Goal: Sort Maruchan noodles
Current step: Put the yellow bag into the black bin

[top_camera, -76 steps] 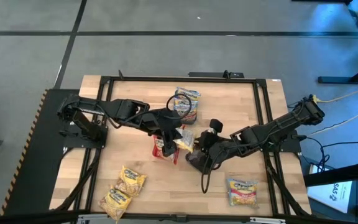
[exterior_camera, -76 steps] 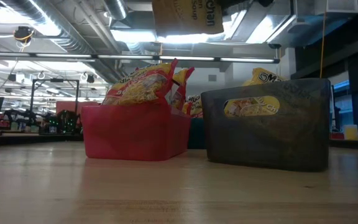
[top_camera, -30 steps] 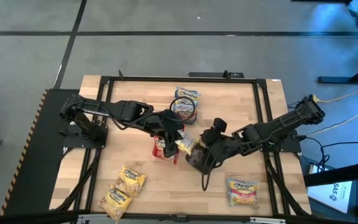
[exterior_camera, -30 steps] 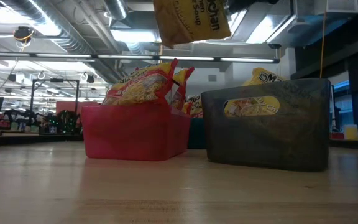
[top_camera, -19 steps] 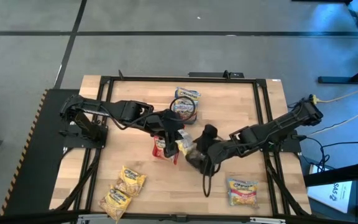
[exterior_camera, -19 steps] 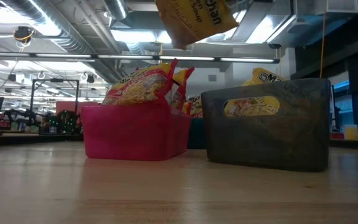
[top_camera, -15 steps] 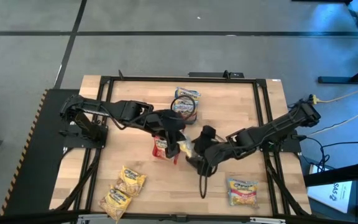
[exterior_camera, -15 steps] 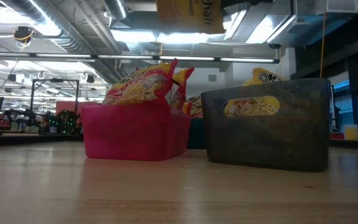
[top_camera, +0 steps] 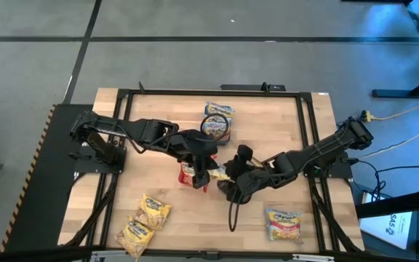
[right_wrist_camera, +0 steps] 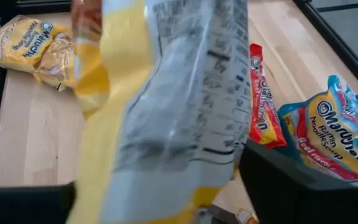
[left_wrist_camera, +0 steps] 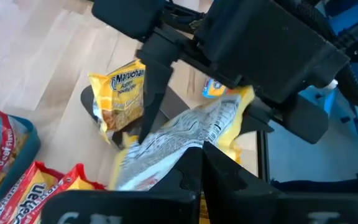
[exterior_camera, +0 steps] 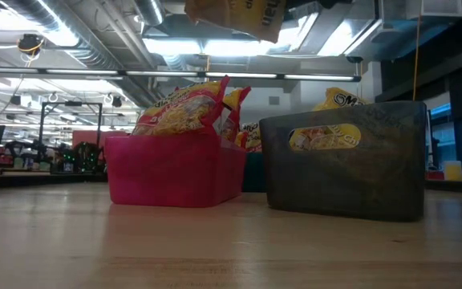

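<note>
A yellow Maruchan noodle packet (top_camera: 217, 173) hangs over the table's middle, its printed white back toward both wrist cameras. My left gripper (left_wrist_camera: 197, 163) is shut on it. My right gripper (right_wrist_camera: 157, 183) stands open with one finger on either side of the same packet (right_wrist_camera: 173, 106). Below stand a red bin (exterior_camera: 175, 172) of red packets and a dark grey bin (exterior_camera: 343, 160) holding yellow ones. The low view shows the packet's (exterior_camera: 235, 14) lower end above the bins. My left gripper pinches the packet's near edge (left_wrist_camera: 188, 144) between its two fingers, coming slanting down from the table's left. The packet sticks out beyond the fingers, lifted clear above the bins. My right gripper: its fingers (left_wrist_camera: 154, 93) flank the packet; whether they touch it I cannot tell.
Blue-and-pink packets (top_camera: 217, 122) sit in a teal container at the far middle. Two yellow packets (top_camera: 145, 222) lie at the near left and one packet (top_camera: 284, 224) at the near right. A black frame rims the wooden table (top_camera: 137, 145).
My right gripper has moved toward the table's left and a little down, closing in on the held packet until its fingers flank it. The packet has swung and tilted in my left gripper's hold, staying clear above the bins.
</note>
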Available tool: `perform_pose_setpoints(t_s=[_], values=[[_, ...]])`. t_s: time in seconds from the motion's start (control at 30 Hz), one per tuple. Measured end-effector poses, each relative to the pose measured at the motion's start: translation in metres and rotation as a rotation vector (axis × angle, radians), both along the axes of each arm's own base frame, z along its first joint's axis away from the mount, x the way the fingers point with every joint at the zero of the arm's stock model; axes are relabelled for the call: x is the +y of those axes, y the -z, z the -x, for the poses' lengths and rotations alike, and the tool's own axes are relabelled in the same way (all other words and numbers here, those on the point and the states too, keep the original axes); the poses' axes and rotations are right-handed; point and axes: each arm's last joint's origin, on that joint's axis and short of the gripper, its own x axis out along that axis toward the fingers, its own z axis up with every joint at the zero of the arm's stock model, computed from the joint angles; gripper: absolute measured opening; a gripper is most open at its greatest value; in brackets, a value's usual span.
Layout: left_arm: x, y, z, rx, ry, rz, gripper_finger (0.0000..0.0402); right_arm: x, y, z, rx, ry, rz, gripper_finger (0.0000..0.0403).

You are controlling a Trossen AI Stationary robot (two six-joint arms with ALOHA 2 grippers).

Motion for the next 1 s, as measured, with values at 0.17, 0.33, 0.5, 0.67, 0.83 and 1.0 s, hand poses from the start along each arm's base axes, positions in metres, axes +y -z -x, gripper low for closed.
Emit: perform_pose_setpoints(t_s=[0.17, 0.33, 0.5, 0.67, 0.83, 1.0], values=[[0.001, 0.002, 0.001, 0.022, -0.007, -0.010, 0.0000, 0.000, 0.001, 0.001, 0.016, -0.009, -0.007, 0.0154], [0.002, 0.005, 0.004, 0.062, -0.027, -0.037, 0.0000, -0.001, 0.002, 0.003, 0.049, -0.005, -0.027, 0.0078], [0.003, 0.006, 0.005, 0.080, -0.044, -0.057, 0.0000, -0.003, 0.002, 0.008, 0.080, 0.023, -0.046, 0.0039], [0.003, 0.006, 0.005, 0.076, -0.044, -0.056, 0.0000, -0.005, -0.003, 0.013, 0.088, 0.025, -0.049, 0.0038], [0.003, 0.005, 0.004, 0.058, -0.067, -0.073, 0.0000, -0.006, -0.012, 0.016, 0.107, 0.024, -0.045, 0.0040], [0.006, 0.002, 0.004, 0.035, -0.059, -0.104, 0.0000, -0.006, -0.013, 0.017, 0.121, 0.015, -0.066, 0.0030]])
